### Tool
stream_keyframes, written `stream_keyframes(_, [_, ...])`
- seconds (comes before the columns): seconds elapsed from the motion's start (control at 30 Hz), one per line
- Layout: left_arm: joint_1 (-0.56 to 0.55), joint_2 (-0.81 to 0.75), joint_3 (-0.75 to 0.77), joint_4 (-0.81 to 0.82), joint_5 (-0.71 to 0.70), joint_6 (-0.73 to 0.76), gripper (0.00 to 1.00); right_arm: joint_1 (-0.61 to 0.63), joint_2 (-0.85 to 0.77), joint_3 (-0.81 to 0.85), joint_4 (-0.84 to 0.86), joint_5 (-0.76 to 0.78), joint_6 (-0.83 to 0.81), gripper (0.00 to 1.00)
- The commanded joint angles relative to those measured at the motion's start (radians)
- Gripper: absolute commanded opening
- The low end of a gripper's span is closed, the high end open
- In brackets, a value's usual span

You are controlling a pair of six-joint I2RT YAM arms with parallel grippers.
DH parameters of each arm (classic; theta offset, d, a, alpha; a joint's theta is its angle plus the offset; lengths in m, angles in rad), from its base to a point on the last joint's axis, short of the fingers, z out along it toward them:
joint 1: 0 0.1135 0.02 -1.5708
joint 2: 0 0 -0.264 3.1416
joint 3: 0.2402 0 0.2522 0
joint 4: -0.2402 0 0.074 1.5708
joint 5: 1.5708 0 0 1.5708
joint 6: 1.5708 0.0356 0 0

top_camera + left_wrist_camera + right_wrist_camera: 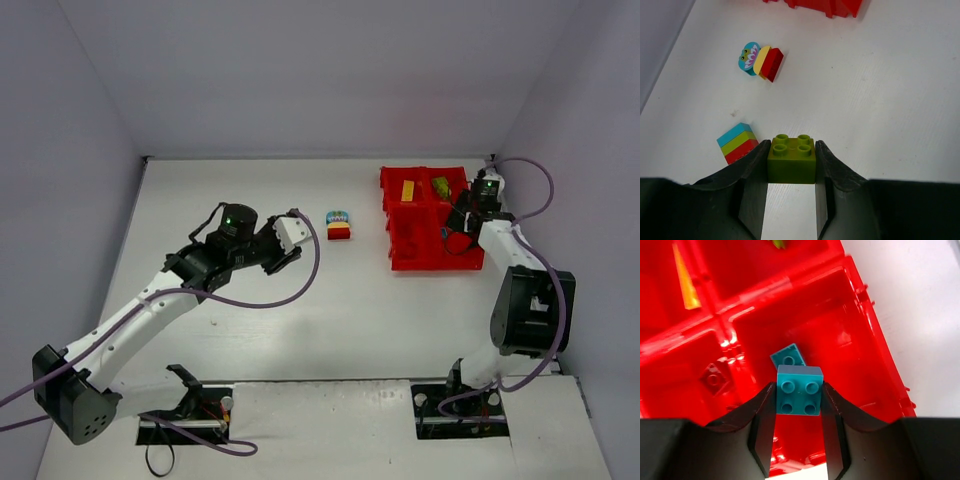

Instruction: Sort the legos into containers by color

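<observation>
holding, right gripper [799,399]: clamped on a teal brick [800,389], studs facing the camera, over the lower right bin of the red tray [880,355] in the right wrist view.
holding, left gripper [791,162]: clamped on a green brick [791,156] at the bottom centre of the left wrist view, above the table and well apart from the tray.
risk, teal brick: if dropped from here it may bounce off the loose teal brick [788,356] lying just beyond it, or hop the divider into the bin at left, where a red brick [715,379] lies.
risk, green brick: its bin is probably the upper right one in the top view, where a green piece [440,186] shows. the right arm hangs over the tray, so the arms could collide there.
risk, near stack [739,142]: teal, green and red layers, just left of the left fingers. a low sweep could knock it.
far stack [761,61]: frog-printed teal, yellow and red, upper left of the left wrist view, apart from the gripper.
</observation>
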Motion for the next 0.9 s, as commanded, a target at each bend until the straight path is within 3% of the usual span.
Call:
stream_keyframes(0.0, [-0.001,-0.039,0.009,0.075,0.030,-0.004,0.17,-0.007,0.015,0.059,0.037,0.050,-0.013,0.32])
stream_keyframes(0.17, [-0.002,-0.045,0.002,0.085,0.042,0.000,0.17,-0.007,0.011,0.057,0.035,0.025,-0.011,0.56])
stream_keyframes(0.27, [-0.002,-0.048,0.001,0.088,0.049,0.001,0.17,-0.004,-0.028,0.054,0.040,-0.050,-0.008,0.64])
stream_keyframes(0.4, [-0.002,-0.056,-0.007,0.094,0.052,0.006,0.17,0.007,-0.136,0.040,0.047,-0.192,0.024,0.65])
stream_keyframes(0.57, [-0.002,-0.071,-0.022,0.111,0.056,0.018,0.17,0.094,-0.261,0.005,0.147,-0.595,0.123,0.68])
stream_keyframes(0.77, [-0.002,-0.091,-0.045,0.132,0.073,0.035,0.17,0.258,-0.313,0.000,0.231,-0.796,0.251,0.72])
stream_keyframes(0.87, [-0.004,-0.103,-0.062,0.147,0.075,0.047,0.17,0.338,-0.324,-0.016,0.296,-0.824,0.308,0.73])
